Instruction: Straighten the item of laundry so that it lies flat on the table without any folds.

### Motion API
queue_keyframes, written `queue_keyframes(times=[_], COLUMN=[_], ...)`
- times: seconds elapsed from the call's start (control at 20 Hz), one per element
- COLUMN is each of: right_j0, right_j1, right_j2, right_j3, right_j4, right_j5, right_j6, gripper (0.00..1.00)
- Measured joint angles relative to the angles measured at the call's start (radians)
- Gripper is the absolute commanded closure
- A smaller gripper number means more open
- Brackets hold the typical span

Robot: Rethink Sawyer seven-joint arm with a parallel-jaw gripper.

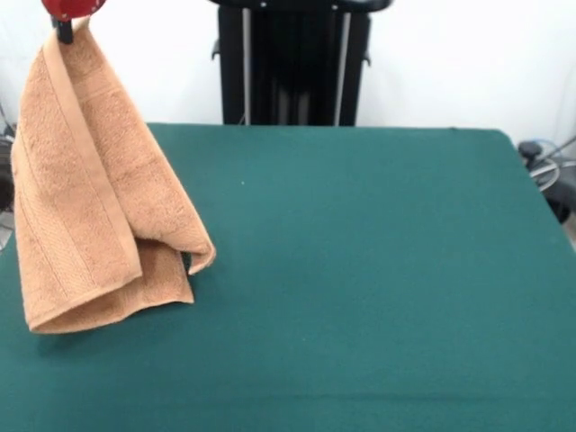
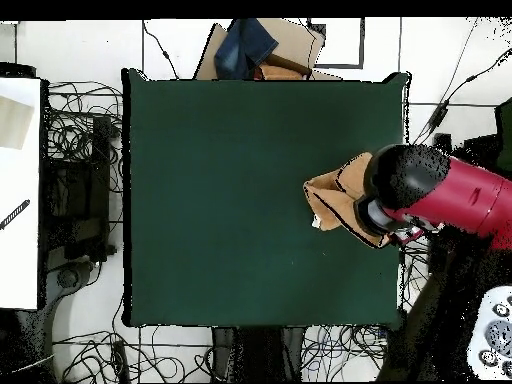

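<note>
One corner was all the gripper [image 1: 65, 29] had of the towel [image 1: 94, 198], up at the top edge of the front view, and the fingers were pinched shut on that corner with the cloth hanging straight down from it. Plenty of towel dangled there! It draped in a long cone, doubled over on itself, one flap curling out at the bottom right and the lowest fold looking to brush the table [image 1: 360, 270] or hang just above it; I couldn't tell which.

From above, the red arm [image 2: 440, 195] covered most of the action, with only a crumpled tan bunch of towel [image 2: 335, 200] peeking out beside it, near one side of the green cloth and well away from the middle.

Nothing was flat yet, so by my reckoning the job was barely started. Here was the worry: a drop straight down from there would likely just pile the cloth in a heap, folds and all. A sideways drag looked needed to lay it out, but the towel hung close to the table's edge, so a pull the wrong way could spill it over the side. That small corner grip might slip too.
</note>
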Motion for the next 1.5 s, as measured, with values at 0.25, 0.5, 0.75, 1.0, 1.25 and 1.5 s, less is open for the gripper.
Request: queue_keyframes(times=[0.25, 0.5, 0.75, 1.0, 1.25, 1.5], right_j0=[-0.003, -0.003, -0.005, -0.005, -0.005, -0.005], right_j1=[0.009, 0.012, 0.019, 0.037, 0.044, 0.053], right_j2=[0.0, 0.0, 0.0, 0.0, 0.0, 0.0], right_j3=[-0.026, -0.064, -0.117, -0.171, -0.193, -0.222], right_j4=[0.0, 0.0, 0.0, 0.0, 0.0, 0.0], right_j5=[0.077, 0.145, 0.205, 0.256, 0.27, 0.291], right_j6=[0.0, 0.0, 0.0, 0.0, 0.0, 0.0], gripper=[1.0, 1.0, 1.0, 1.0, 1.0, 1.0])
